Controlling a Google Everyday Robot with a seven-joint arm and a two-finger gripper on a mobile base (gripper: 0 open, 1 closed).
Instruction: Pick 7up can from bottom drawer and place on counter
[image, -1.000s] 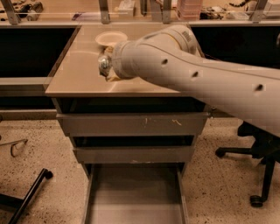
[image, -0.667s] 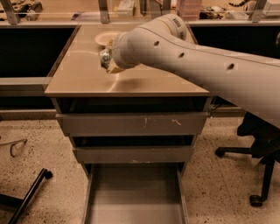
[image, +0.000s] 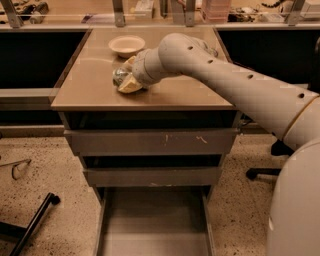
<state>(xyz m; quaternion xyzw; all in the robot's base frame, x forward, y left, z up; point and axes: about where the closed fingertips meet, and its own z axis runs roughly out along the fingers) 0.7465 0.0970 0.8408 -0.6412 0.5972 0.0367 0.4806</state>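
Note:
My gripper (image: 126, 76) is over the left middle of the tan counter (image: 170, 95), at the end of my cream arm that reaches in from the right. It is shut on the 7up can (image: 120, 76). Only the can's shiny silver end shows between the pale fingers (image: 131, 86); the green and white sides are hidden. The can is at or just above the counter surface; I cannot tell whether it touches. The bottom drawer (image: 155, 220) is pulled out below, and the part of its grey floor in view is bare.
A shallow cream bowl (image: 126, 45) stands on the counter just behind the gripper. The two upper grey drawers (image: 150, 142) sit partly open. A glass partition with posts (image: 118, 12) runs along the counter's back edge. A chair base (image: 262, 172) is at the right and a black bar (image: 35, 220) lies on the floor at the left.
My arm has swung back across the counter. The gripper with the can has stayed over the counter's left middle, dipping slightly lower.

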